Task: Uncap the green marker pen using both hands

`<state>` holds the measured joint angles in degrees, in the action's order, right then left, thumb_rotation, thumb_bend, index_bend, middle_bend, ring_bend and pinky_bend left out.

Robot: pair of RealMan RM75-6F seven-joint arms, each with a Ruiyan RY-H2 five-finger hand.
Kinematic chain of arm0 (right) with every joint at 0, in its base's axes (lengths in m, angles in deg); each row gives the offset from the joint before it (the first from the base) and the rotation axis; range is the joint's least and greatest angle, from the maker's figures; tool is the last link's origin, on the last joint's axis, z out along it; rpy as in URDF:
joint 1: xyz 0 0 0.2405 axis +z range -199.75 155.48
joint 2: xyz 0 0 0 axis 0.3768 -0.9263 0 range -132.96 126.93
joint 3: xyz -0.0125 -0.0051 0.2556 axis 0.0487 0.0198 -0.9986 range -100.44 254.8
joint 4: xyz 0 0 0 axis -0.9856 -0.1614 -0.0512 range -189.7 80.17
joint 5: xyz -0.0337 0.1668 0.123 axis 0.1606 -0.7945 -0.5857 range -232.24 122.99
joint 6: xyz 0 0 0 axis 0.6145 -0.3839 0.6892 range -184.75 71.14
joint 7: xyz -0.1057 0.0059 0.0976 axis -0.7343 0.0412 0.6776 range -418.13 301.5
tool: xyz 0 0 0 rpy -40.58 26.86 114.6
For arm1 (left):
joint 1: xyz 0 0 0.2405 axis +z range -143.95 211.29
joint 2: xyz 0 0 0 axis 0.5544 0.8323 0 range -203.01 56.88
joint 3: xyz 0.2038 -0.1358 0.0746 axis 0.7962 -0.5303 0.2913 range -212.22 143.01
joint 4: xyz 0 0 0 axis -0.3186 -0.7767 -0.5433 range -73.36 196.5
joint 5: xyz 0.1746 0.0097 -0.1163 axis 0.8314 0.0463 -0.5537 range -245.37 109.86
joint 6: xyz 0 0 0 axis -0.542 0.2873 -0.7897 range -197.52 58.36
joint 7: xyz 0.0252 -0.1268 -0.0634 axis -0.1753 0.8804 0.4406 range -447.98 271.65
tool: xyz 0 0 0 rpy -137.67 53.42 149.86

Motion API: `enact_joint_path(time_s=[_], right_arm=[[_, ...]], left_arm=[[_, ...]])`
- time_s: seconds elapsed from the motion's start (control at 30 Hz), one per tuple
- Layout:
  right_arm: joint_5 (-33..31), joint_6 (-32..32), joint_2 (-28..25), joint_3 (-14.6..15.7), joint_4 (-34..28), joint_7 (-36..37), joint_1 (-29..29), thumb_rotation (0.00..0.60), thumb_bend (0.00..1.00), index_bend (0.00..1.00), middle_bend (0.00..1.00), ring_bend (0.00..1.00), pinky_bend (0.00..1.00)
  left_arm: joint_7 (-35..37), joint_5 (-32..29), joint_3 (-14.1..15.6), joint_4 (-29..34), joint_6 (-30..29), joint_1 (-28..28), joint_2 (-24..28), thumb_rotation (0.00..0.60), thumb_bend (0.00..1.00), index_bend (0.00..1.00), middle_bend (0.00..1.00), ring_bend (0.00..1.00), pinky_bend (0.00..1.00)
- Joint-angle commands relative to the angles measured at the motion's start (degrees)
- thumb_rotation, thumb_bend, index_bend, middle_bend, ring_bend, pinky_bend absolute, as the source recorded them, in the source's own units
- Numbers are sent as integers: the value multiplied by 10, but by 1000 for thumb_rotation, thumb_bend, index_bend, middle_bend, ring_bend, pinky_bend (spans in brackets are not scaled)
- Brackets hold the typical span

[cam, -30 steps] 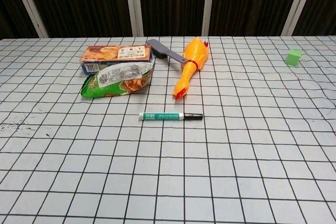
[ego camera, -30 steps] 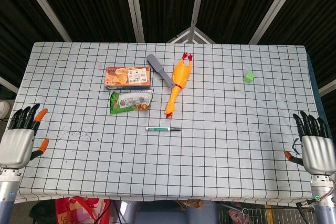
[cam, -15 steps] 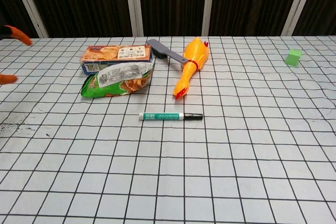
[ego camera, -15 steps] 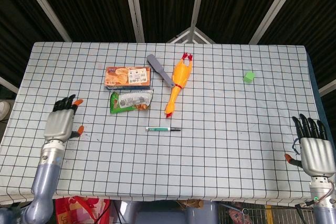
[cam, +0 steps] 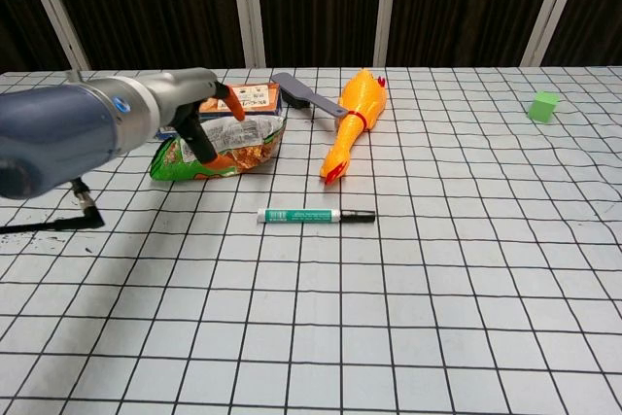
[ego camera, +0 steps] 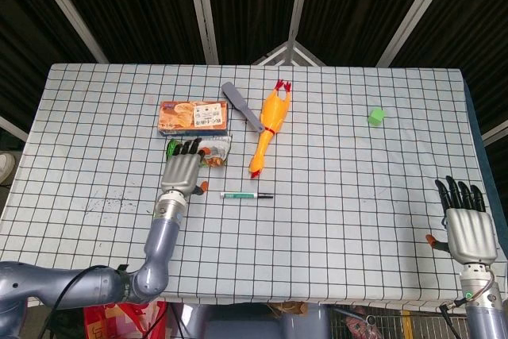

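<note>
Green marker (ego camera: 246, 195) lies flat on the desk (ego camera: 357, 196), about mid-width and toward the near half, capped, nobody touching it. It hasn't budged over the last sec. Long axis runs left-right across the desk, parallel to the front edge; black end points to the robot's right, white/green labelled body to the left.

Big change: the left robot hand (ego camera: 182, 173) has swept in fast from the far left edge and now hovers just left of the marker's white end, fingers apart, holding nothing, fingertips over the green snack bag (ego camera: 198, 152). In the chest view the left forearm fills the left side, orange-tipped fingers (cam: 233, 104) in front of the bag and the orange box (ego camera: 194, 117). Read: the reach for the pen is on, grasp not yet made.

Right robot hand (ego camera: 467, 228) sits at the near right corner, well apart from the marker, fingers spread, empty; it's barely shifted inward. Needs to come a long way over for the two-handed pull.

Beyond the marker: rubber chicken (ego camera: 268, 129), its red end nearest the pen; grey spatula (ego camera: 242, 105); green cube (ego camera: 376, 116) far right.
</note>
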<state>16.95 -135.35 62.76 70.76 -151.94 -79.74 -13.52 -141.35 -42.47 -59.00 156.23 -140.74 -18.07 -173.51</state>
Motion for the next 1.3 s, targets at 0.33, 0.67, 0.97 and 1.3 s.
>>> enact_joint_path(time_s=[0.33,0.67,0.97,1.3], right_arm=[[-1,11,15,2,37,25,4,600,118,99,25,23,0],[-3,14,15,4,54,44,-1,600,117,98,25,23,0],[-6,14,17,5,64,50,-3,600,117,99,25,23,0],[-9,19,21,6,76,60,-5,600,117,99,25,23,0]], left_arm=[[-68,-42,14,-36,-45,-71,-80,600,445,335,0,0,0],[-45,-45,20,-101,-20,-81,-123,600,445,380,0,0,0],[-6,-24,21,-150,12,-82,-149,600,445,428,0,0,0],[17,-13,18,-177,35,-80,-163,600,455,444,0,0,0]])
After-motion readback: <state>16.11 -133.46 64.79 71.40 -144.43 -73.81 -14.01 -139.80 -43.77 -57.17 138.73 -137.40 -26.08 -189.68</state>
